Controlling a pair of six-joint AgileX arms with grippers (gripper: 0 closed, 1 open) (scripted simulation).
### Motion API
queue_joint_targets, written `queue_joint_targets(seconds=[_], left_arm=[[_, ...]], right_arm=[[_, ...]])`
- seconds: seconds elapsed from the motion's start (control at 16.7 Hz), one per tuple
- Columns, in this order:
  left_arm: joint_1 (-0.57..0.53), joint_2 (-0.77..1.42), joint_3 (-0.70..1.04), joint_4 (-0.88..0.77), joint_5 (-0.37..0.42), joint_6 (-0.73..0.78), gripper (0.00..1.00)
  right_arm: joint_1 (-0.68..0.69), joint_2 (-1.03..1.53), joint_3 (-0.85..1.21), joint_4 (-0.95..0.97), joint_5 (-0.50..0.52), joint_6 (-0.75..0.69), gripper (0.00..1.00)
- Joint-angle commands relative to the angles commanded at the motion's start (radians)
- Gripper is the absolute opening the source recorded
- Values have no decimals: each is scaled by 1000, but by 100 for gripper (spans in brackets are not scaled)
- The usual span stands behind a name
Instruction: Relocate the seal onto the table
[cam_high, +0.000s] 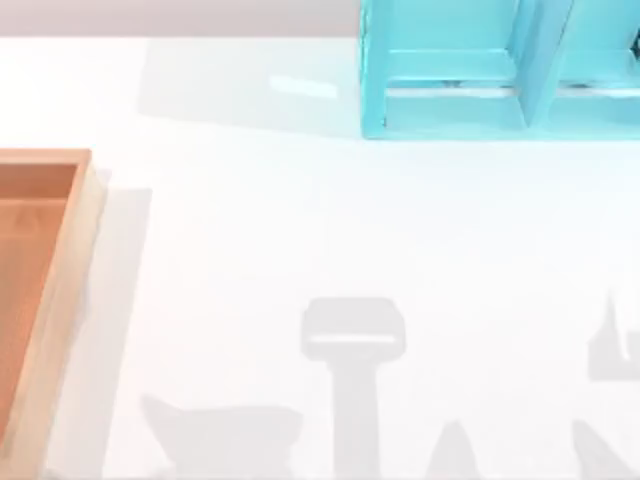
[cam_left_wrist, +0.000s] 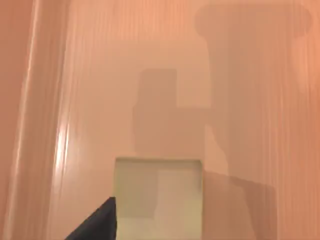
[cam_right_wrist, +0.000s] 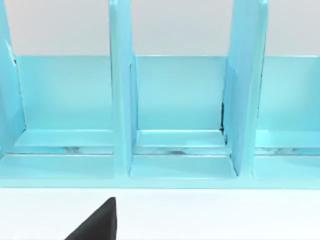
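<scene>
Left wrist view had the seal (cam_left_wrist: 159, 197) directly beneath the left gripper, over the tray (cam_left_wrist: 100, 75). Grip state: couldn't tell. Right arm sat idle, facing the shelf (cam_right_wrist: 180, 100).

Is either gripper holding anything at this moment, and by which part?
Cannot be told. The left wrist view shows a pale block, probably the seal, close below the camera over the tray floor; no contact is visible.
</scene>
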Motion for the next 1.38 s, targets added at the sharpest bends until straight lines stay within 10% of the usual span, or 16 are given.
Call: queue_joint_targets(seconds=[0.66, 1.38], left_arm=[[136, 641, 519, -495, 2, 141, 100], [137, 703, 366, -273, 2, 144, 100]], right_arm=[[0, 0, 0, 0, 0, 0, 100], [0, 0, 0, 0, 0, 0, 100]])
